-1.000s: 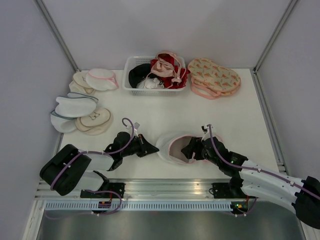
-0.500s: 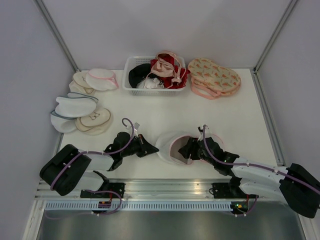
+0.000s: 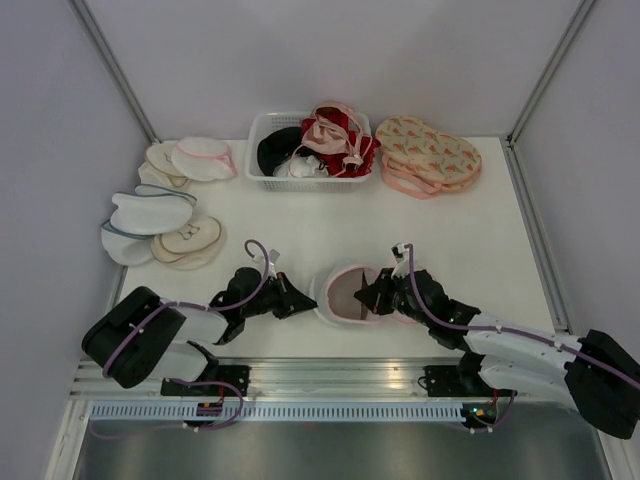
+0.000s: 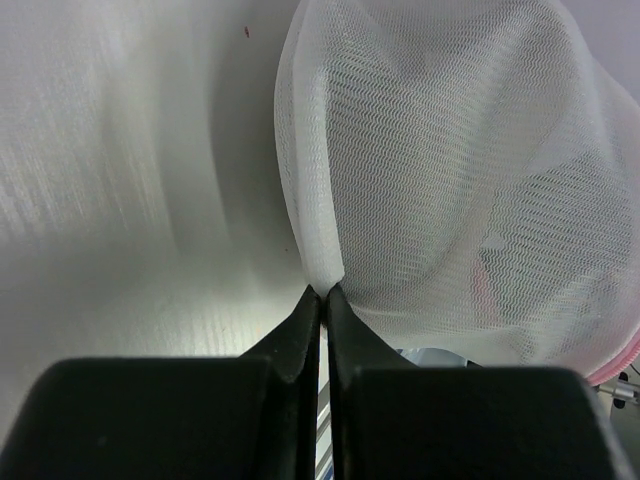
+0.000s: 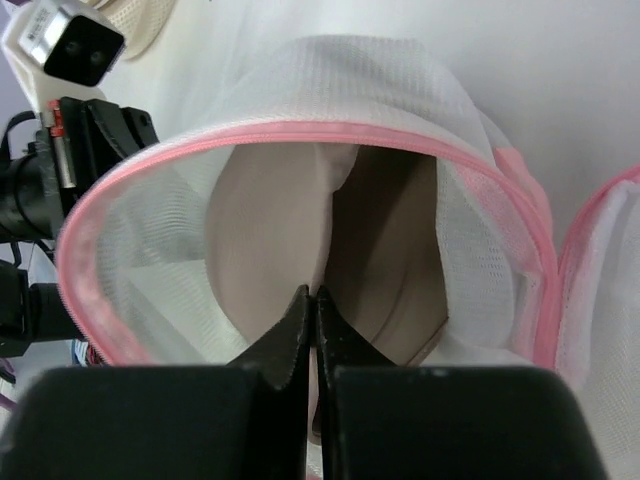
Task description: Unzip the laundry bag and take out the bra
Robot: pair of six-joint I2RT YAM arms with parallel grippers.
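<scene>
The laundry bag [image 3: 327, 306], white mesh with pink zipper trim, lies unzipped near the table's front edge, its mouth facing right. A beige bra [image 3: 347, 291] sits inside. My left gripper [image 3: 311, 300] is shut on a fold of the bag's mesh [image 4: 450, 180] at its left side; in the left wrist view the gripper [image 4: 323, 291] pinches it at the tips. My right gripper [image 3: 364, 297] reaches into the mouth, past the bag's pink rim [image 5: 300, 135]. In the right wrist view the gripper [image 5: 316, 294] is shut on the edge of the bra [image 5: 265, 230] cup.
A white basket [image 3: 262, 130] of garments stands at the back centre. Floral pouches [image 3: 430, 155] lie to its right. Pink-trimmed and cream pouches [image 3: 195, 158] and blue-trimmed white pouches [image 3: 150, 213] lie at the left. A second pink-trimmed mesh flap [image 5: 610, 300] shows at the right.
My right gripper has pushed left into the bag's mouth and closed on the bra's edge. The left gripper has kept its pinch on the mesh.
</scene>
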